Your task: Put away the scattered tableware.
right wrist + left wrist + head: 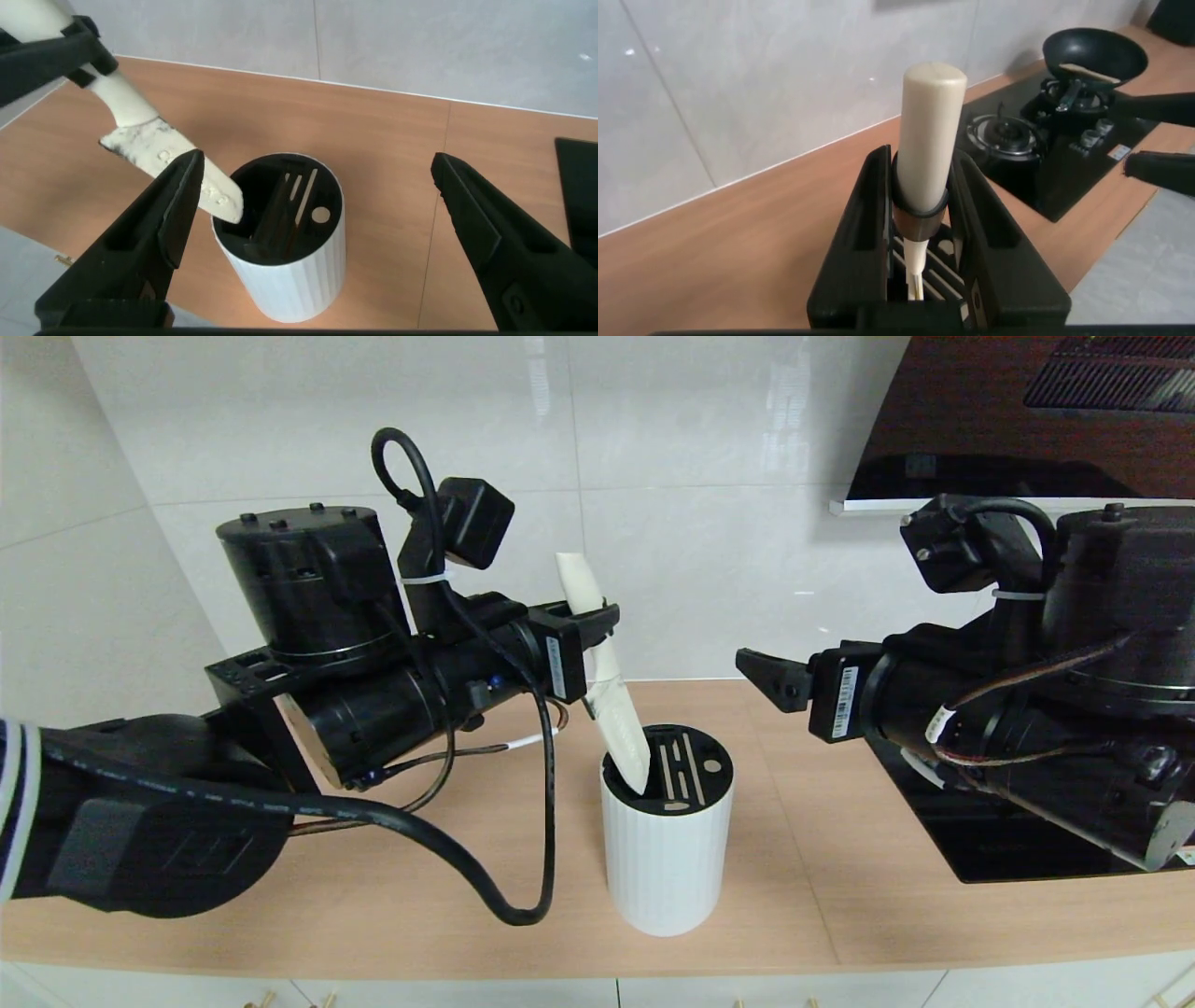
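Head view: my left pincer clamps the cream-handled knife, blade tip inside the white knife block; right pincer gapes wide, empty.

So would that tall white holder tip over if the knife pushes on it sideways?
Maybe. The holder is taller than wide and stands free on the smooth counter, so a sideways push could tip or slide it. The knife looks stiff, so it would likely pass a push on, not bend.
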Motion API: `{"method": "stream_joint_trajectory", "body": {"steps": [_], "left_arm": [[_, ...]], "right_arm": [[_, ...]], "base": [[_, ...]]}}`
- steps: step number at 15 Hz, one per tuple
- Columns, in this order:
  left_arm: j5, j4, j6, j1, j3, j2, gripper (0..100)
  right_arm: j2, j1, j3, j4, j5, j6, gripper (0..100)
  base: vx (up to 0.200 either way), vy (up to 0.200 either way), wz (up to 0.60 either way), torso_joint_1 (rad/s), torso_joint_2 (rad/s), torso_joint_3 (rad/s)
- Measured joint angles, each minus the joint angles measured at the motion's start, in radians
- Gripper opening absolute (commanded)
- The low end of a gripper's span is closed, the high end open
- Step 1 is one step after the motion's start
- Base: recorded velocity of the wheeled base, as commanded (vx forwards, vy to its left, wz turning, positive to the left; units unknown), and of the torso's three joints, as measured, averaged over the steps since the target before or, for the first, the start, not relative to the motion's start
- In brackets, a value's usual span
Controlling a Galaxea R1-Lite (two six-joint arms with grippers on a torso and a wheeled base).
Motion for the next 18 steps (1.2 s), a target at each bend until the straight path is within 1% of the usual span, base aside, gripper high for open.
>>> {"method": "stream_joint_trajectory", "body": {"steps": [6,11,18], "left_arm": [[0.005,0.000,0.018,-0.013,0.000,0.045,0],[0.030,-0.044,0.025,-0.027,0.000,0.103,0],[0.033,-0.046,0.028,-0.053,-0.002,0.186,0]], "right_arm": [[0.015,0.000,0.003,-0.002,0.000,0.001,100],[0.021,0.000,0.004,-0.002,0.000,0.001,100],[0.028,0.000,0.006,-0.002,0.000,0.001,100]], "base": [[0.000,0.000,0.00,0.000,0.00,0.000],[0.000,0.000,0.00,0.000,0.00,0.000],[0.000,0.000,0.00,0.000,0.00,0.000]]}}
